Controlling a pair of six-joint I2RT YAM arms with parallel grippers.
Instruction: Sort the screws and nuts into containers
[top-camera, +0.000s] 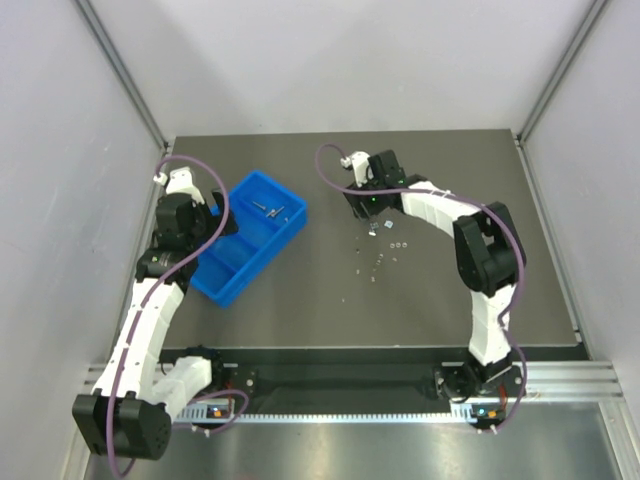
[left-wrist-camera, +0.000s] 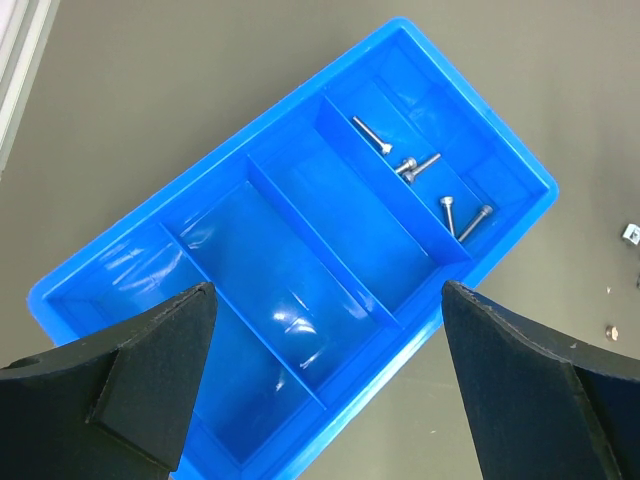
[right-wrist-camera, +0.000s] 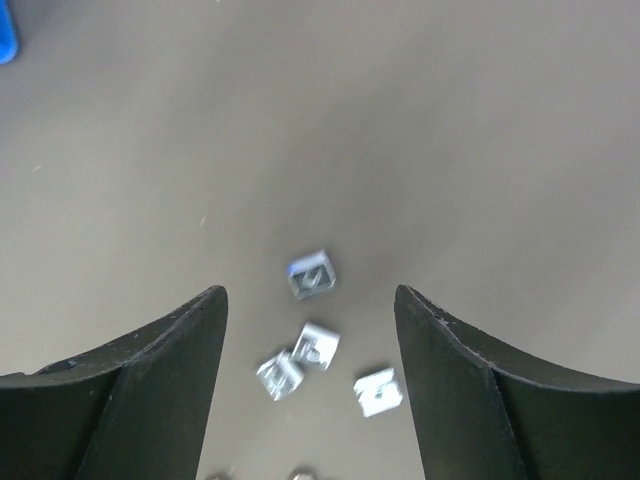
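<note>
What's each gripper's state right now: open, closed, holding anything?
Left gripper: open, empty, over the blue tray.
Right gripper: open, empty, over the loose nuts.

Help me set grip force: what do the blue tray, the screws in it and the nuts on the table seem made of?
The blue tray looks like glossy moulded plastic: uniform colour, soft glare on its floor. The screws look like bare metal, probably steel: silver shafts with bright glints. The nuts look like metal, silver-grey with squared edges, though blurred.
</note>
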